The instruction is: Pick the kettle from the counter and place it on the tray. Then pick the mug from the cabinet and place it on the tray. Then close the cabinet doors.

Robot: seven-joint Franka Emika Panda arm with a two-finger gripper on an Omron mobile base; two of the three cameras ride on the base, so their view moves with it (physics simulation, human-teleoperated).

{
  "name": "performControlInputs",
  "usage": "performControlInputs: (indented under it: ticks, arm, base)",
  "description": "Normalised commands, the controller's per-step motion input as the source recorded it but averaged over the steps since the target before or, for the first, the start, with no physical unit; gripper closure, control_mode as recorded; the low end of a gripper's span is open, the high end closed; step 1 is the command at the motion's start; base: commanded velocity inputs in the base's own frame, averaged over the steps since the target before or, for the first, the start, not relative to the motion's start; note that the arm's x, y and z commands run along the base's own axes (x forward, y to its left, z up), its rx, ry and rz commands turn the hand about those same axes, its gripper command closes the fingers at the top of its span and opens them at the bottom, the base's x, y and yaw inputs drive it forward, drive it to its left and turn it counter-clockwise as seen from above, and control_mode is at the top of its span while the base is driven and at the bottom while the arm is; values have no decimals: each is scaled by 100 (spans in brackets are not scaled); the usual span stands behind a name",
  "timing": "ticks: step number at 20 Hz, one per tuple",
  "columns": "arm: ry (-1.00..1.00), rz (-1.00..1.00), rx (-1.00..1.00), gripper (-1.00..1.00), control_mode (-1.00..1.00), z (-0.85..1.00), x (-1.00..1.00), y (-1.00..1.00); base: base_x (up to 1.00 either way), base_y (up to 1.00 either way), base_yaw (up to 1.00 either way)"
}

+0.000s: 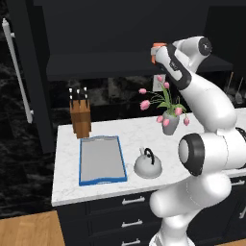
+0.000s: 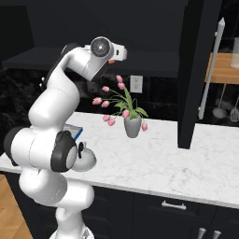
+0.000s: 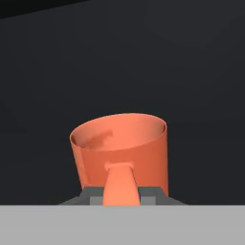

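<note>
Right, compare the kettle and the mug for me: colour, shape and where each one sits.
The kettle is silver-grey; the mug is bright orange. The kettle is a squat dome with a black arched handle over its top; the mug is an open cylinder with an orange loop handle on its side. The kettle sits on the counter beside the tray; the mug is up at the cabinet, at the gripper. Both stand upright.

The arm rises from the base, elbow bent, forearm reaching toward eleven o'clock in the left base view; the gripper (image 3: 122,194) seems clamped on the mug (image 3: 122,148) handle.
</note>
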Motion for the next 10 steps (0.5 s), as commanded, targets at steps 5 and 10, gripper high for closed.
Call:
performControlInputs:
  ticks: [5,10]
  arm:
    - [-4,0,1,100,-100,1,-5,0]
    - [-1,0,0,100,-100,0,-2,0]
  base:
    - [0,0,0]
    - [0,0,0]
